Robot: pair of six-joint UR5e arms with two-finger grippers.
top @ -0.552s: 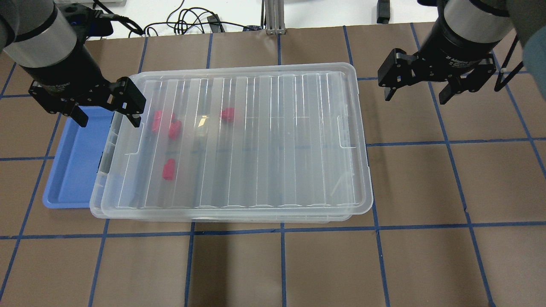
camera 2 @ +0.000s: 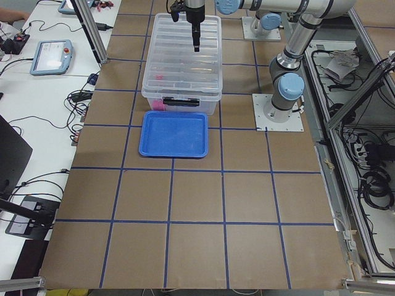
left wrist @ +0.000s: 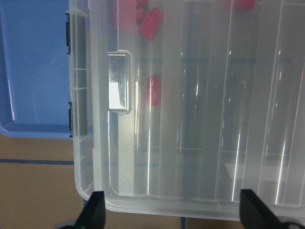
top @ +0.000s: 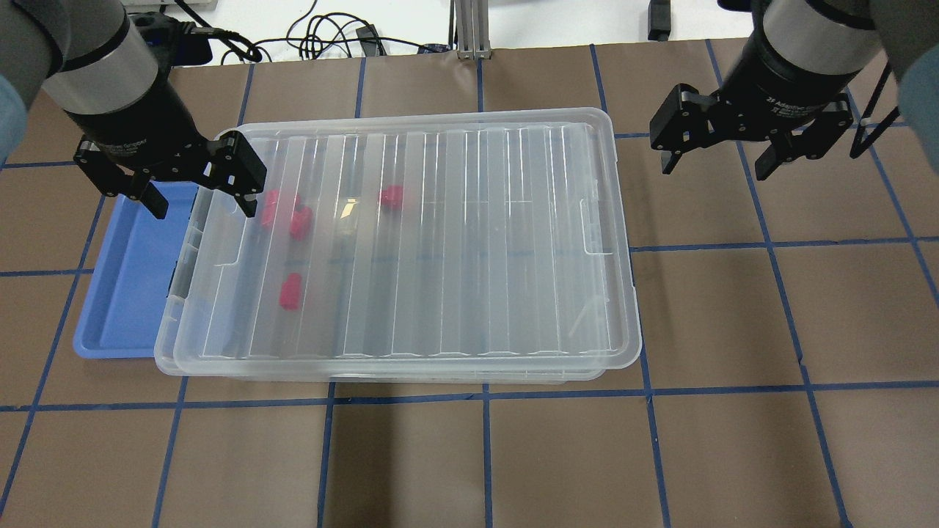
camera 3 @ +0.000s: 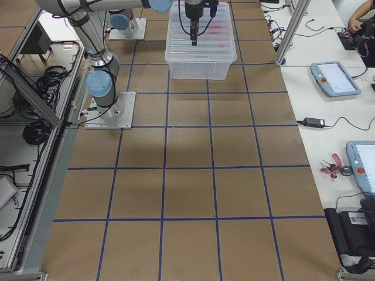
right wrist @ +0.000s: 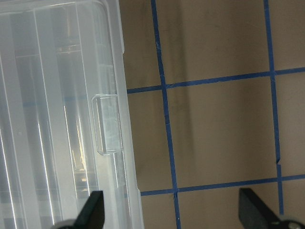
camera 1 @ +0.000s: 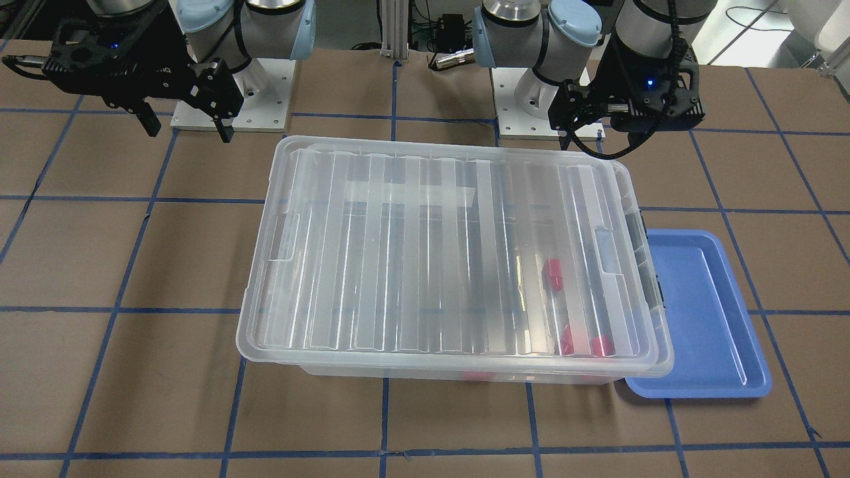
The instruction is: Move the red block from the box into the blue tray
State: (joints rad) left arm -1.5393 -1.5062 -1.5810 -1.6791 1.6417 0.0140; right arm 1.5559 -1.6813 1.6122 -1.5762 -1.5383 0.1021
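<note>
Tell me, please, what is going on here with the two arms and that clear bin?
Nothing is held yet. The box has its lid on, with four red blocks visible through it near its left end. The blue tray beside that end is empty. The left gripper hovers open over the box's left edge, and the right gripper hovers open over the table off the box's right end.

Blocks (top: 291, 291) lie in the box (top: 477, 257); tray (top: 125, 293) sits beside its left end.

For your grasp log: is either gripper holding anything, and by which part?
Nothing is held: left gripper and right gripper are both open, empty.
</note>
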